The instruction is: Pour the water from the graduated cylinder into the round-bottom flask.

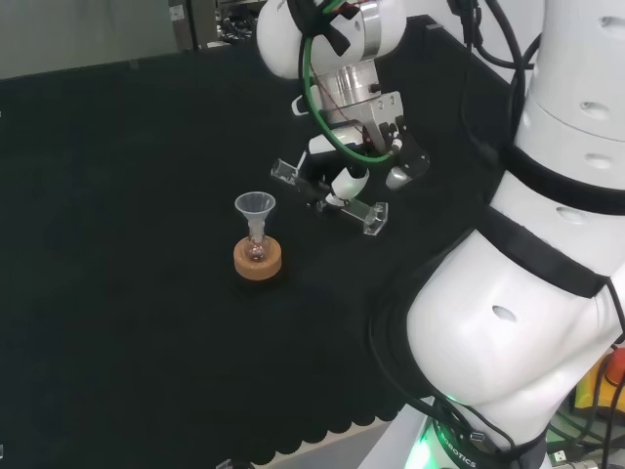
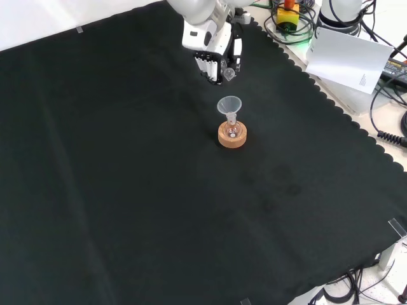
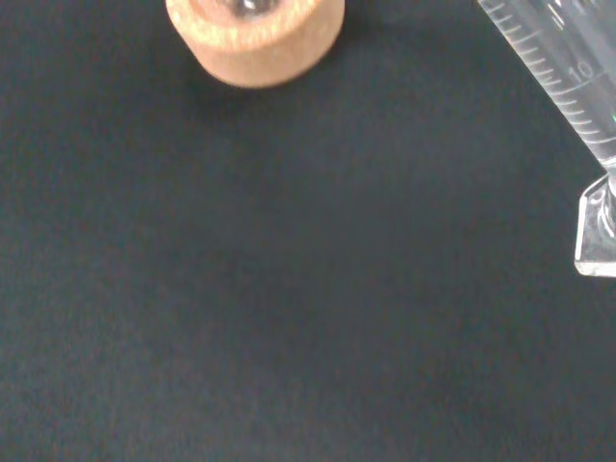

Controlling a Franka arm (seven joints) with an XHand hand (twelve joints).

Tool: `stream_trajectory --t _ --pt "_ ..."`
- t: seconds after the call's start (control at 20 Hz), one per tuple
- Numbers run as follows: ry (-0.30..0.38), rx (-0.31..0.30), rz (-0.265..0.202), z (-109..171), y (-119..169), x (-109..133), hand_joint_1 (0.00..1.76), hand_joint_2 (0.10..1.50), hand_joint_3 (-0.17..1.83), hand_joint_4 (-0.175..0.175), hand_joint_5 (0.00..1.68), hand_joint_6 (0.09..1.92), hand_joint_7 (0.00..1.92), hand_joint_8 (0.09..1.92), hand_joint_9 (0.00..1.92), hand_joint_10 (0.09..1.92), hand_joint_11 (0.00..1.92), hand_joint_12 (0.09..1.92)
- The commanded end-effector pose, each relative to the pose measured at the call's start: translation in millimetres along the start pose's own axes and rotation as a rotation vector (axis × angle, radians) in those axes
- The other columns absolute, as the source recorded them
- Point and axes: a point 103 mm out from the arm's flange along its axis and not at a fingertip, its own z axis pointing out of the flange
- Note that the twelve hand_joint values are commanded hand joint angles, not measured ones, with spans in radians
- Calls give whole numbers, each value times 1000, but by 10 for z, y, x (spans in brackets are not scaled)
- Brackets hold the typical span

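A: In the head view, what sits left of the hand (image 1: 356,181)?

B: A small clear round-bottom flask (image 1: 257,249) with funnel, on its cork ring.

A: And the clear graduated cylinder (image 1: 332,198)?

B: Tilted, fingers curled around its middle. Probably light, slippery, breakable; mid-barrel seems the safest hold.

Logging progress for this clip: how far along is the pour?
Done: the hand has the cylinder off the cloth, tipped nearly flat. In hand: bringing it to the funnel in the flask on its cork ring; its mouth is short of the funnel. Left: the pour itself. Whether any water has gone in cannot be told.
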Motion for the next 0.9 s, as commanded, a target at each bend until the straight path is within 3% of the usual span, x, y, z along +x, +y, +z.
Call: stream_trajectory --t 0.05,0.9 --pt "-32 143 57 22 -64 -72 1249 1145 0 -175 907 1109 942 1095 1349 221 1188 770" --pt "-82 243 62 -111 25 65 1249 1146 0 -175 907 1109 942 1095 1354 210 1189 767"
